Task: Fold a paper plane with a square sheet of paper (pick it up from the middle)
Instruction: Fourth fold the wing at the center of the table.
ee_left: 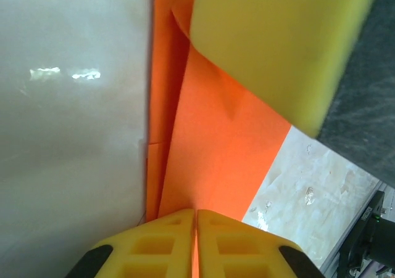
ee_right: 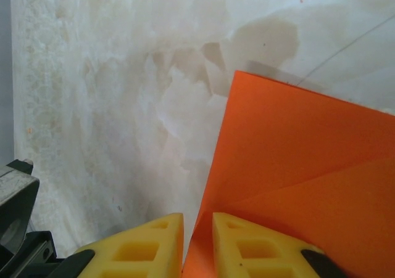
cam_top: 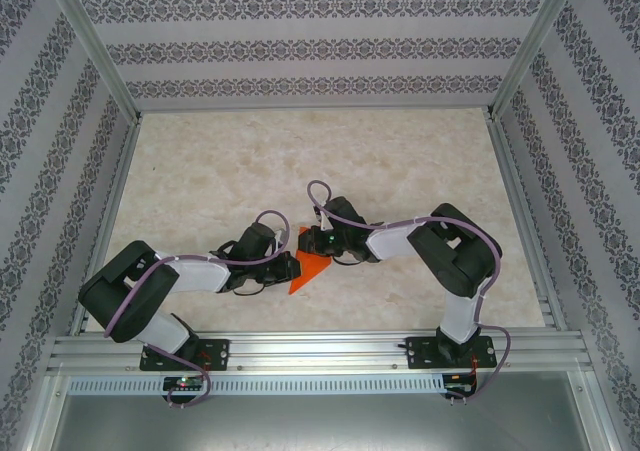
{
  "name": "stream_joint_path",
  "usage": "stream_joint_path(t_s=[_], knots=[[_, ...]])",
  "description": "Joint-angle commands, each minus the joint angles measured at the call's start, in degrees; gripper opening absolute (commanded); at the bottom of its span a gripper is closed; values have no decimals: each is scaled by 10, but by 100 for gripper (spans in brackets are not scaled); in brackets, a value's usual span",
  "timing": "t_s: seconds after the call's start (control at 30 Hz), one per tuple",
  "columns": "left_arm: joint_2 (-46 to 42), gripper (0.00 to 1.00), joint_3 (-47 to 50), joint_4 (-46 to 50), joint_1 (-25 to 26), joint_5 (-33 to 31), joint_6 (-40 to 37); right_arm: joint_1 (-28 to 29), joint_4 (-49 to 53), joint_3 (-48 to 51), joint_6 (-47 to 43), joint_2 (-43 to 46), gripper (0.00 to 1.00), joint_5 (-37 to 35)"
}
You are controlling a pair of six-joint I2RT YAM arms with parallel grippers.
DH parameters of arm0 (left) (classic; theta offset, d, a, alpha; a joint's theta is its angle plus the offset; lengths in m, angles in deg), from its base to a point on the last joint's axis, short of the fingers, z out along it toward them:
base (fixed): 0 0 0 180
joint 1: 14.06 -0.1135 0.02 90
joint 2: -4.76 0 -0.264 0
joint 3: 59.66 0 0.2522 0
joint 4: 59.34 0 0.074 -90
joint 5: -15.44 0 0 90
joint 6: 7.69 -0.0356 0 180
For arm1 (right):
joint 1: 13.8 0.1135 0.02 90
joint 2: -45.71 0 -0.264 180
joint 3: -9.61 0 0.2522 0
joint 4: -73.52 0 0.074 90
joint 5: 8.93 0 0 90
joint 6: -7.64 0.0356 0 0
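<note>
Orange sheet of paper (cam_top: pixel 309 270), partly folded to a point, lies on the marble-patterned table (cam_top: pixel 300 161) near its front edge, between the arms. Left gripper (ee_left: pixel 196 214) pinches one edge, fingers pressed together; right gripper (ee_right: pixel 197 219) straddles another edge, jaws narrowly parted.

Left pincer (ee_left: pixel 196 215) tight, right pincer (ee_right: pixel 197 221) ajar.

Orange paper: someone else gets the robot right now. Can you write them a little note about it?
Left gripper: shut on the orange paper.
Right gripper: fingers slightly apart around the paper's edge; grip unclear.
Paper: between both grippers, at the table's front middle.
Done: some folds show.
Left to do: the remaining folds.
</note>
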Motion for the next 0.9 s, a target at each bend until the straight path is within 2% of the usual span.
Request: stream_joint_path(t_s=[0.0,0.13,0.23,0.43,0.6,0.87], knots=[[17,10,31,100,6,-61,-18,-12,74,7,-15,46,22,-24],[28,7,30,101,6,-62,-22,-16,103,6,-35,106,21,-29],[35,6,27,102,6,-63,-23,-3,104,14,-34,113,18,-22],[39,4,26,104,6,-64,-23,41,56,33,-4,73,9,-16],[38,4,25,113,6,-67,-26,66,8,37,17,36,8,-10],[29,4,26,128,7,-78,-27,69,44,40,13,9,7,-58]])
